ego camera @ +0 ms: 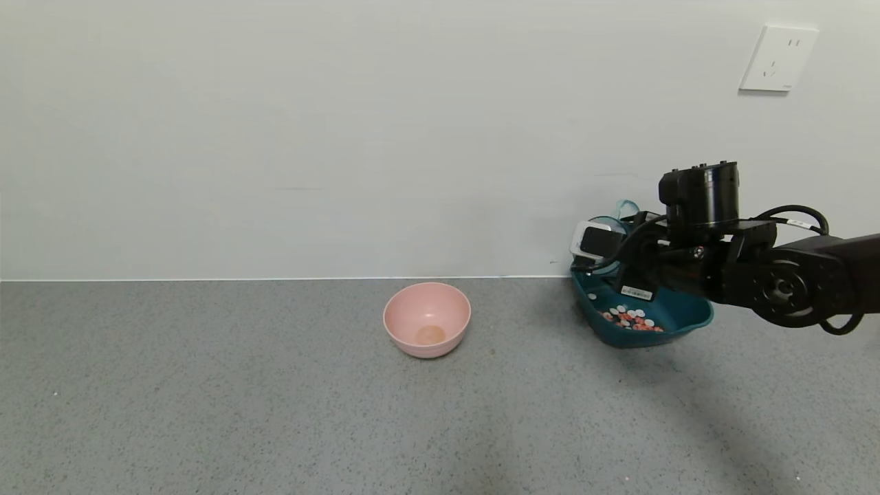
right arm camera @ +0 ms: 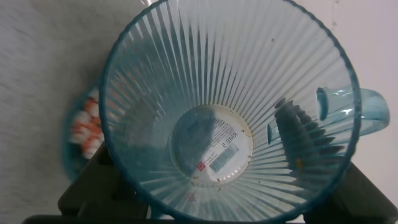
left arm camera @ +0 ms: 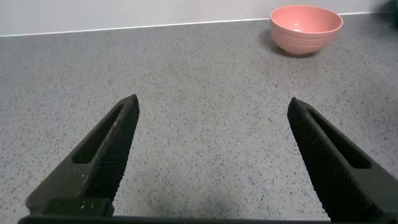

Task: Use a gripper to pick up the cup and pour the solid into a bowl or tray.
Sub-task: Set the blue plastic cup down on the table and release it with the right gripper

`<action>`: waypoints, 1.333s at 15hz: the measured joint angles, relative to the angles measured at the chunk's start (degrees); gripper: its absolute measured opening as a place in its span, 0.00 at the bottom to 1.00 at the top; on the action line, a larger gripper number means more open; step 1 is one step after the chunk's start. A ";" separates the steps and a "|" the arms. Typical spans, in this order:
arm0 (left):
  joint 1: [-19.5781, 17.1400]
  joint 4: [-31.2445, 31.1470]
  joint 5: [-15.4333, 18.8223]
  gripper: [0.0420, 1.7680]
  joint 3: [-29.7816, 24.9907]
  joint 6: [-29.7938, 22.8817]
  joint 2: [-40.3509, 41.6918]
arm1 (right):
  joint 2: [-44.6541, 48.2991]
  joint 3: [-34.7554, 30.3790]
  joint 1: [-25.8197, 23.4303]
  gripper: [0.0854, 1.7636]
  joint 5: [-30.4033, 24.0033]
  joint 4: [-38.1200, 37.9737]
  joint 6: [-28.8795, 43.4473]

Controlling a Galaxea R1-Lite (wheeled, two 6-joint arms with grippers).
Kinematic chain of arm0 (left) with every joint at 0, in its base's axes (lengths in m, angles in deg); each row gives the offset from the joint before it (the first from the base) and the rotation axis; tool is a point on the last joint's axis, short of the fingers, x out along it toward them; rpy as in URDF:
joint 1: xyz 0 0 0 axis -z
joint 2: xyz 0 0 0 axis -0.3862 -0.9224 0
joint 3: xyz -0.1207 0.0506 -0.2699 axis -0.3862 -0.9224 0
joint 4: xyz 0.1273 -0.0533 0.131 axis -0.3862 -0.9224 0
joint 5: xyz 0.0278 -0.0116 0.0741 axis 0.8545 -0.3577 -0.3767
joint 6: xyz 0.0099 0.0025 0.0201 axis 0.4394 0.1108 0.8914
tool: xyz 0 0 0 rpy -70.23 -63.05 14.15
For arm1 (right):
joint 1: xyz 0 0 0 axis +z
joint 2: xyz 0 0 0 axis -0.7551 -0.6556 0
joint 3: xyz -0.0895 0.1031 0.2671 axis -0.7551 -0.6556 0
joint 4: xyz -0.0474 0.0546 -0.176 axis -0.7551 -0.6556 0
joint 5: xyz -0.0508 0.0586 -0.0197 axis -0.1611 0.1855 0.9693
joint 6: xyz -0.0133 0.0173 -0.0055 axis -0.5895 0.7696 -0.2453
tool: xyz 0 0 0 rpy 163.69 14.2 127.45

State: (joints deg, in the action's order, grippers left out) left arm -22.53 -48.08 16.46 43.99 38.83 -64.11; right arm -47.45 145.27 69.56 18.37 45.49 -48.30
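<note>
Open counter [ego camera: 206, 412] around pink bowl [ego camera: 427, 320]

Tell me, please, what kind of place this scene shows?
Probably a plain indoor test bench, not a real kitchen: a grey speckled counter against a bare white wall, a wall socket, and only a pink bowl and teal basin.

Light: bright and even, soft, seems to come from above.
Shadows: a soft dark patch lies on the grey table [ego camera: 206, 412] under and in front of the right arm [ego camera: 790, 282]; a small soft shadow sits under the pink bowl [ego camera: 427, 319].
Glare: a pale shine on the wall [ego camera: 344, 137]; thin bright lines on the ribs of the cup [right arm camera: 230, 118].
Blur: in the right wrist view the red and white pieces [right arm camera: 84, 127] behind the cup look fuzzy.
Sharp parts: the speckles on the table in the left wrist view.
</note>
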 joint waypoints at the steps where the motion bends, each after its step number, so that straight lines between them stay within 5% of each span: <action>1: 0.00 0.02 0.02 0.97 0.00 0.00 0.00 | 0.09 0.17 1.13 0.76 -0.02 -0.98 3.85; 7: 0.00 0.02 0.00 0.97 0.00 -0.02 0.00 | 0.16 0.66 7.80 0.76 -1.24 -2.76 26.89; 11: 0.00 0.00 0.00 0.97 0.00 0.00 0.00 | -0.02 1.66 8.90 0.76 -7.13 -1.66 34.76; 20: 0.00 0.02 0.02 0.97 0.00 -0.02 0.00 | -2.35 0.37 11.34 0.76 -7.00 12.74 49.64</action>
State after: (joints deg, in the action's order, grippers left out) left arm -22.53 -48.06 16.48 43.99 38.81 -64.11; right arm -49.81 145.63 80.90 11.37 58.23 1.34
